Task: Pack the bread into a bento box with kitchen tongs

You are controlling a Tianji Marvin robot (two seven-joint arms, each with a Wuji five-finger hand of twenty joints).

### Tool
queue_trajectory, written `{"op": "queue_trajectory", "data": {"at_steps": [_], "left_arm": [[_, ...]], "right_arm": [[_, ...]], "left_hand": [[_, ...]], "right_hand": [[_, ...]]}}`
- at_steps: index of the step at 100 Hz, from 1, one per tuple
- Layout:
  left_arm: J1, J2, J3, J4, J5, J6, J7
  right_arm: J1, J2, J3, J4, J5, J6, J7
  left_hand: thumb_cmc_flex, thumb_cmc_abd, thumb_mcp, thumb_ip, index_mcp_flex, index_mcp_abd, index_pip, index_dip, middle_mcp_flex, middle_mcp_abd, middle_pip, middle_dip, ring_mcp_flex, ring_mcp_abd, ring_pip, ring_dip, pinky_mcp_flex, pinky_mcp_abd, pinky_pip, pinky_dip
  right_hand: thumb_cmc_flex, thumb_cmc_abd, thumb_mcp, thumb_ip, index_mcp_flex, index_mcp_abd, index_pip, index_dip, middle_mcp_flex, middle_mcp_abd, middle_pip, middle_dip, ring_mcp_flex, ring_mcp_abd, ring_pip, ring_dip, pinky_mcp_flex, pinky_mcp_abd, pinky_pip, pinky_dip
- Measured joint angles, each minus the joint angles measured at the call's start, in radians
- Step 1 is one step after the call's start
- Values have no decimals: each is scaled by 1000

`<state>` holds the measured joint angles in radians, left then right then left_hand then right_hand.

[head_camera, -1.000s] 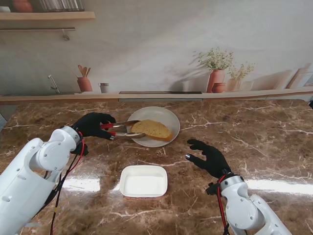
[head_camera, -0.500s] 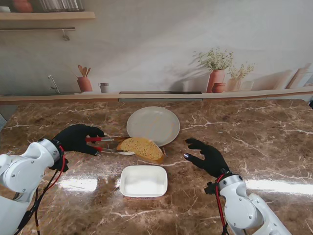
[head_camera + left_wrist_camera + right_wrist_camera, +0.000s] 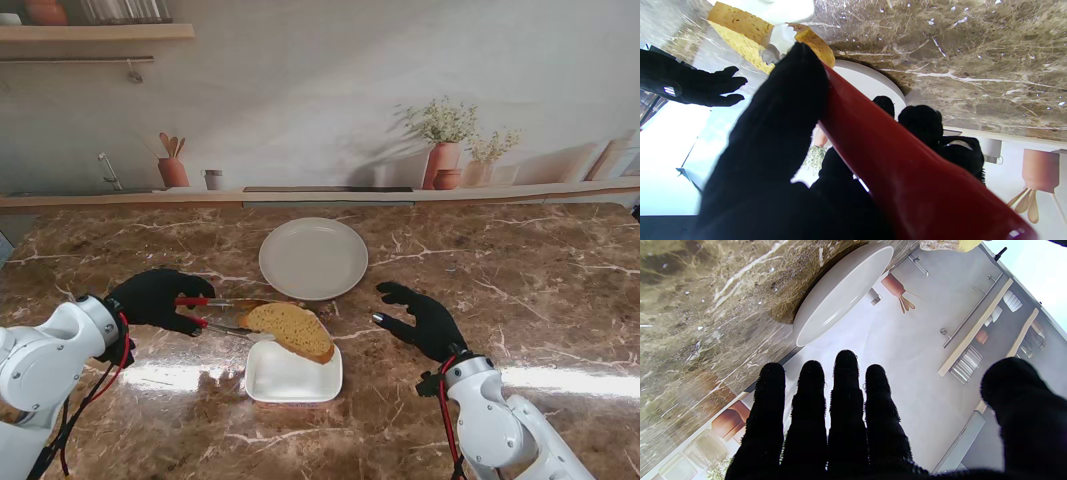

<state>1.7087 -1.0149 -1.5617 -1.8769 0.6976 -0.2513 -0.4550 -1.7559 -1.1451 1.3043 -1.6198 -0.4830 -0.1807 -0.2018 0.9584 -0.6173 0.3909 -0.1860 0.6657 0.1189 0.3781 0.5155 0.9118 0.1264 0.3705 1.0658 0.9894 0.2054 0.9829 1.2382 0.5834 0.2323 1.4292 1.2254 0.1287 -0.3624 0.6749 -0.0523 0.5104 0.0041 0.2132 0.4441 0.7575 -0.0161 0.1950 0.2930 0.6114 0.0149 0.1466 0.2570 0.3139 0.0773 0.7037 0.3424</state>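
Left hand (image 3: pixel 155 299) is clamped on the red-handled tongs (image 3: pixel 215 312), squeezing them closed on the bread slice (image 3: pixel 291 330). Slice hangs over the bento box's (image 3: pixel 293 378) far edge, partly overlapping the rim, not yet inside. Plate (image 3: pixel 313 258) farther from me is bare. Right hand (image 3: pixel 422 320) hovers with fingers spread, holding nothing, right of the box.

To do this step well: keep squeeze constant, carry the slice further toward box centre before lowering. It looks tilted, so level it or it may catch the rim. Release only once the bread rests on the box floor. Right hand could steady the box if it slides.
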Motion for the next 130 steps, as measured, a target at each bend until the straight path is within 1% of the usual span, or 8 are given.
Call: {"op": "queue_trajectory", "data": {"at_steps": [46,64,76,88,103,115,125,130], "left_arm": [[23,5,-14,-16,28,-48,-14],[28,5,-15,-17,35,-63,-8],[31,6,-18,-19,34,-72,-14],[34,9,-23,-27,34,-88,-37],[36,13,-26,-33,43,-100,-43],[37,13,-26,-33,41,-102,-42],[37,13,-27,-33,27,-101,-44],[37,14,-29,-33,18,-101,-51]], "right_arm": [[3,0,-6,1,5,1,1],[4,0,-7,1,7,1,1],[4,-1,-7,1,8,0,1],[5,-1,-7,2,9,0,0],[5,-1,-7,2,13,0,1],[5,-1,-7,2,13,0,1],[5,-1,-7,2,13,0,1],[5,-1,-7,2,13,0,1]], "left_hand": [[0,0,0,0,1,0,0,-3,0,1,0,0,0,0,17,11,0,0,7,5],[0,-1,0,0,20,0,0,-104,0,5,0,-14,0,0,24,12,0,0,8,14],[0,-1,0,0,22,0,0,-128,1,6,0,-24,0,0,24,13,0,-1,8,14],[0,-1,0,0,22,0,0,-156,1,7,0,-28,0,0,24,13,0,-1,8,14],[0,-1,0,0,32,0,0,-227,1,9,-3,-40,0,0,24,21,0,-1,8,14],[0,-1,0,0,32,0,18,-299,1,10,-8,-69,0,0,24,21,0,-2,8,14],[0,-4,0,0,33,0,22,-338,1,10,-24,-102,0,0,24,21,0,-2,8,14],[-1,-12,2,0,33,0,22,-338,11,11,-38,-119,0,0,18,21,-1,-2,8,14]], "right_hand": [[0,0,0,0,0,0,0,0,0,0,0,0,0,0,0,0,0,0,0,0],[0,0,0,0,0,0,0,0,0,0,0,0,0,0,0,0,0,0,0,0],[0,0,0,0,0,0,0,0,0,0,0,0,0,0,0,0,0,0,0,0],[0,0,0,0,0,0,0,0,0,0,0,0,0,0,0,0,0,0,0,0],[0,0,0,0,0,0,0,0,0,0,0,0,0,0,0,0,0,0,0,0],[0,0,0,0,0,0,0,0,0,0,0,0,0,0,0,0,0,0,0,0],[0,0,0,0,0,0,0,0,0,0,0,0,0,0,0,0,0,0,0,0],[0,0,0,0,0,0,0,0,0,0,0,0,0,0,0,0,0,0,0,0]]}}
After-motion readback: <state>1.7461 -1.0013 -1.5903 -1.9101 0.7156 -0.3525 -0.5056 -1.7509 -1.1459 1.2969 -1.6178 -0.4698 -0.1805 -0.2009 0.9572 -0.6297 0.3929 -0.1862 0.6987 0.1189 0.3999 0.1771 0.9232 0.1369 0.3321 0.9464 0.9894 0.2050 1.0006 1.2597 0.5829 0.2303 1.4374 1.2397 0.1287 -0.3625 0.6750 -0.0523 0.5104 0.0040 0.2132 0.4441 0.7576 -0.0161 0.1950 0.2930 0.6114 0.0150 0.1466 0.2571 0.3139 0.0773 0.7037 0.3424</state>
